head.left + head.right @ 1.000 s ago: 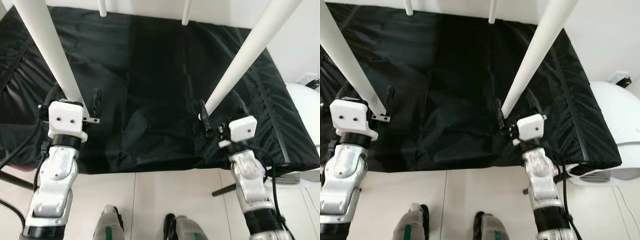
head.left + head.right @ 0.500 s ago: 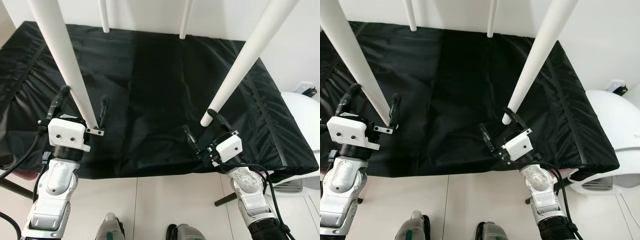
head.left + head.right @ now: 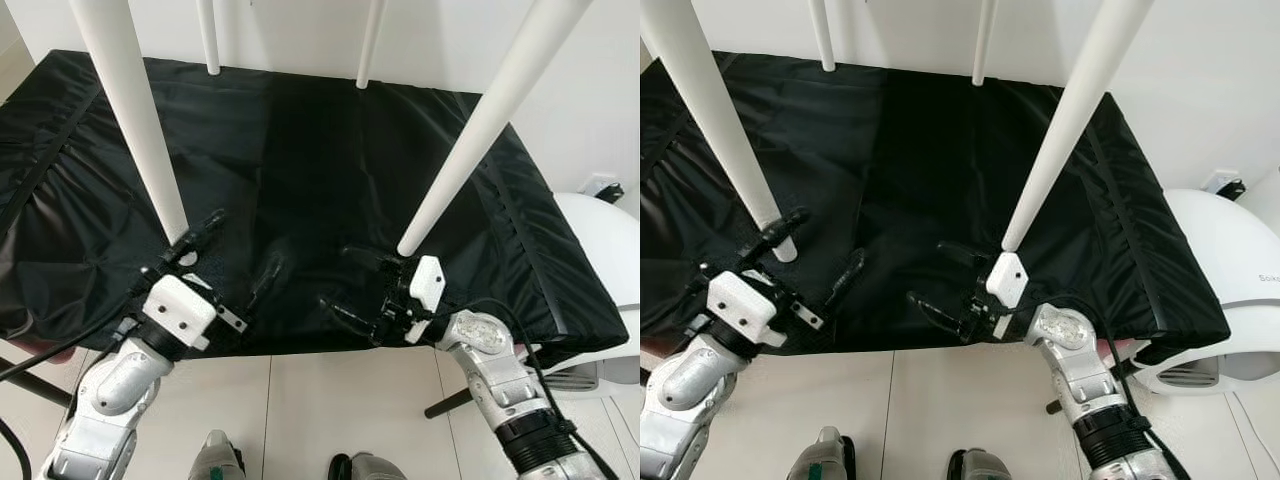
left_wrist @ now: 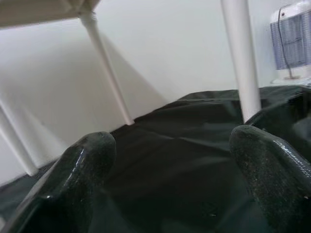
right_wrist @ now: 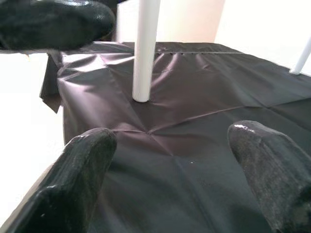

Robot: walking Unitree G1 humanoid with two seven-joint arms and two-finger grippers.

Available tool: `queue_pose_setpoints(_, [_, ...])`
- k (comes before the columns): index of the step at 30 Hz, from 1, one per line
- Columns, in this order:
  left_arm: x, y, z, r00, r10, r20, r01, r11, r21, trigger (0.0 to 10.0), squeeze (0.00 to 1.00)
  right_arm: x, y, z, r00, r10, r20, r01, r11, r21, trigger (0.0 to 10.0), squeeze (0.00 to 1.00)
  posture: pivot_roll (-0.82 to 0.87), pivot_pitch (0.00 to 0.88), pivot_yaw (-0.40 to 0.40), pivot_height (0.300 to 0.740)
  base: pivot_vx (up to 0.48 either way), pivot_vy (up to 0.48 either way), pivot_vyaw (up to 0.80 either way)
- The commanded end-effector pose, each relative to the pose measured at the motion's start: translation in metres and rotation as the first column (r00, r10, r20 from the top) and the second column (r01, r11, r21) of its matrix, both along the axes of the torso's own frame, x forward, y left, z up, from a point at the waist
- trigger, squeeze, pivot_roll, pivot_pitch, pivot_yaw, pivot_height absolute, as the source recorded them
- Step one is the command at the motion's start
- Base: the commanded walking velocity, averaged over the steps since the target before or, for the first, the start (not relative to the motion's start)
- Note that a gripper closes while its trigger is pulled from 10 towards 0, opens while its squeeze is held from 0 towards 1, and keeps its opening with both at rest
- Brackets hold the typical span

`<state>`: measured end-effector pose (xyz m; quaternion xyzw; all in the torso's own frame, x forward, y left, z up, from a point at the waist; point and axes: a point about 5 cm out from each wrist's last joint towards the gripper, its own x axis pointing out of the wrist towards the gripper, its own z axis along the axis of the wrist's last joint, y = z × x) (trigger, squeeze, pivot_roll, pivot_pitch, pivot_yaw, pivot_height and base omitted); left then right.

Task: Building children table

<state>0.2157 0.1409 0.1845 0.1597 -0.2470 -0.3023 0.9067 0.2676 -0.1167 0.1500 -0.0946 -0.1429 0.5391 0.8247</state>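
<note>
**Both grippers open beside the table legs**

Four white table legs are standing on a black cloth (image 3: 300,150) that is covering a low surface. The near-left leg (image 3: 135,120) and the near-right leg (image 3: 470,130) are slanting up out of view; the two far legs (image 3: 208,38) are resting near the cloth's back edge. The left gripper (image 3: 235,265) is hovering low over the cloth just beside the foot of the near-left leg, its fingers (image 4: 87,160) spread wide and holding nothing. The right gripper (image 3: 350,285) is lying sideways near the front edge, just beside the foot of the near-right leg, its fingers (image 5: 87,160) also parted wide and empty
</note>
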Motion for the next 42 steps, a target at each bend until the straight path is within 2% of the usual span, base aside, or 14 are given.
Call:
queue_pose_setpoints(1, [-0.006,-0.006,-0.002,0.995,-0.077,-0.058,0.077,0.997,-0.016,10.0,0.0,-0.005,0.002,0.001,0.994,0.09,-0.067,-0.091,0.996,-0.008,10.0,0.0,0.15,0.181,-0.064,0.74,0.0,0.0,0.0])
queue_pose_setpoints(4, [-0.007,-0.007,-0.001,0.984,-0.146,-0.104,0.142,0.989,-0.041,10.0,0.0,-0.009,0.004,0.0,0.97,0.198,-0.138,-0.203,0.979,-0.023,10.0,0.0,0.16,0.176,-0.059,0.74,0.0,0.0,0.0])
queue_pose_setpoints(5, [-0.007,-0.007,-0.001,0.984,-0.146,-0.104,0.142,0.989,-0.041,10.0,0.0,-0.009,0.004,0.0,0.97,0.198,-0.138,-0.203,0.979,-0.023,10.0,0.0,0.16,0.176,-0.059,0.74,0.0,0.0,0.0])
queue_pose_setpoints(7, [-0.007,-0.008,-0.002,0.97,-0.194,-0.143,0.188,0.981,-0.056,10.0,0.0,-0.01,0.003,-0.003,0.95,0.266,-0.162,-0.281,0.957,-0.072,10.0,0.0,0.15,0.167,-0.057,0.74,0.0,0.0,0.0])
queue_pose_setpoints(16, [-0.009,-0.013,-0.021,0.959,-0.206,-0.192,0.207,0.978,-0.018,10.0,0.0,-0.007,-0.002,-0.009,0.936,0.259,-0.239,-0.284,0.956,-0.077,10.0,0.0,0.13,0.158,-0.068,0.74,0.0,0.0,0.0])
queue_pose_setpoints(25, [-0.01,-0.027,-0.055,0.925,-0.221,-0.308,0.228,0.974,-0.013,10.0,0.0,-0.013,-0.001,-0.038,0.883,0.282,-0.375,-0.339,0.936,-0.095,10.0,0.0,0.12,0.185,-0.077,0.74,0.0,0.0,0.0])
queue_pose_setpoints(29, [-0.015,-0.03,-0.069,0.9,-0.238,-0.365,0.247,0.969,-0.022,10.0,0.0,-0.017,-0.001,-0.054,0.853,0.292,-0.433,-0.372,0.921,-0.112,10.0,0.0,0.13,0.194,-0.085,0.74,0.0,0.0,0.0])
queue_pose_setpoints(32, [-0.02,-0.031,-0.072,0.901,-0.24,-0.361,0.255,0.967,-0.008,10.0,0.0,-0.023,0.002,-0.063,0.82,0.317,-0.476,-0.417,0.901,-0.118,10.0,0.0,0.14,0.199,-0.094,0.74,0.0,0.0,0.0])
queue_pose_setpoints(36, [-0.027,-0.029,-0.076,0.893,-0.245,-0.377,0.266,0.964,0.005,10.0,0.0,-0.027,0.001,-0.071,0.801,0.327,-0.502,-0.448,0.883,-0.14,10.0,0.0,0.15,0.206,-0.096,0.74,0.0,0.0,0.0])
queue_pose_setpoints(40, [-0.03,-0.028,-0.078,0.891,-0.245,-0.383,0.27,0.963,0.012,10.0,0.0,-0.027,0.001,-0.072,0.799,0.326,-0.505,-0.451,0.881,-0.144,10.0,0.0,0.15,0.206,-0.096,0.74,0.0,0.0,0.0])
queue_pose_setpoints(42, [-0.039,-0.023,-0.09,0.866,-0.248,-0.434,0.293,0.955,0.039,10.0,0.0,-0.029,-0.002,-0.079,0.785,0.323,-0.528,-0.469,0.867,-0.166,10.0,0.0,0.16,0.214,-0.095,0.74,0.0,0.0,0.0])
